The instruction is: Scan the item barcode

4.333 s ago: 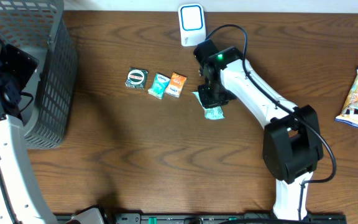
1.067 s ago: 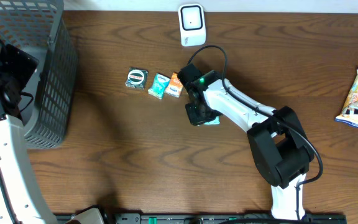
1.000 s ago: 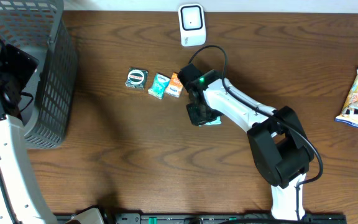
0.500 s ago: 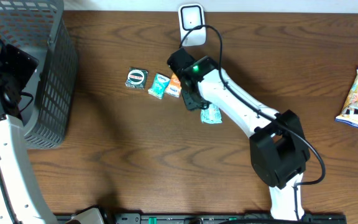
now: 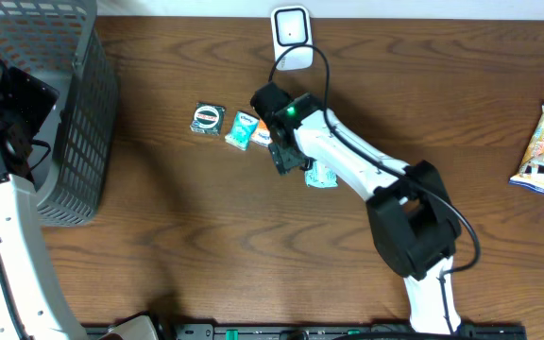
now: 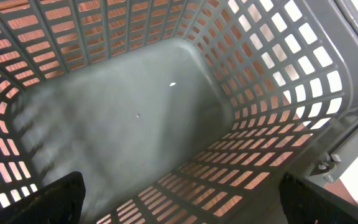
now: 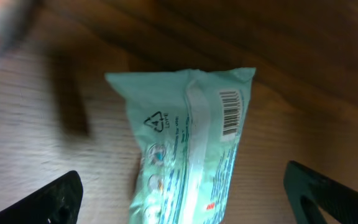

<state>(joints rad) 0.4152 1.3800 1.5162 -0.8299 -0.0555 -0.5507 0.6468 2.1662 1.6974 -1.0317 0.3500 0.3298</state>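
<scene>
The right tool (image 7: 185, 198) hangs spread wide over the mint packet (image 7: 188, 143), which lies loose on the counter (image 5: 206, 236) with its barcode (image 7: 230, 113) facing up, well apart from the scanner (image 5: 291, 36). A pinch across that printed edge would likely cover the code, and the slick wrap could slide or crumple. The left tool (image 6: 179, 199), also spread, sits over the basket (image 6: 278, 74); from above, the arm hides part of the packet.
</scene>
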